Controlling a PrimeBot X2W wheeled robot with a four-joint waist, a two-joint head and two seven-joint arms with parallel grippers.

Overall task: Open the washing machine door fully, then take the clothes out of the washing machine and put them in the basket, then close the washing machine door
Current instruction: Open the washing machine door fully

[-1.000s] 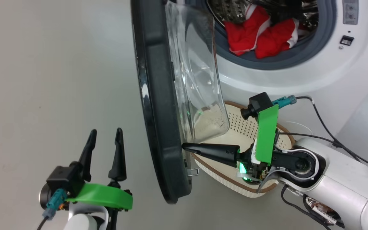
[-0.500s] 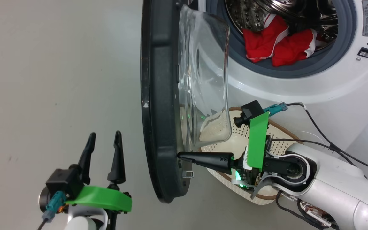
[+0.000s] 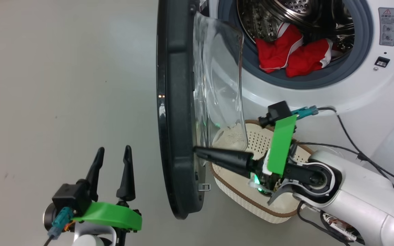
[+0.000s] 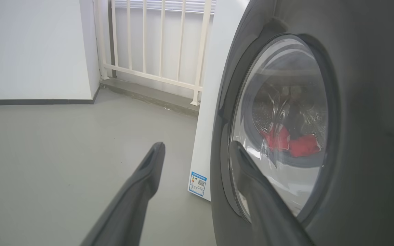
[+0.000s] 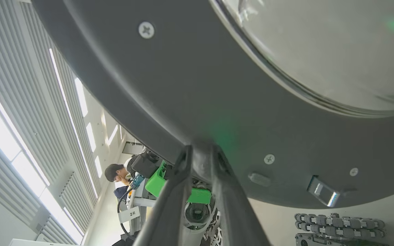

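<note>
A pale grey floor [image 3: 63,85] runs up to the washing machine [image 3: 354,89], and in the left wrist view a white railing [image 4: 156,51] stands at the back of the room. The door [image 3: 174,102] stands edge-on to my head camera, roughly square to the machine's front, so I judge it about halfway through its swing and not yet fully open. My right gripper [image 3: 198,152] is laid across to the door's inner face, just under the bulging glass window [image 3: 221,85]. Its 2 fingers are drawn nearly together with nothing between them, and the tips [image 5: 197,153] press on the dark rim. I read that as a push, which needs no grip on the door. The right arm crosses above the basket [image 3: 251,201], which sits on the floor just below the opening, close enough for a short carry. Its far end shows through the glass. The red clothes [image 3: 292,54] lie at the front of the drum [image 3: 286,13], resting by the grey seal, untouched. My left gripper [image 3: 114,148] hangs on the door's outer side, well apart from it, fingers spread and empty. It is parked there, I think, to leave the door room to swing.
</note>
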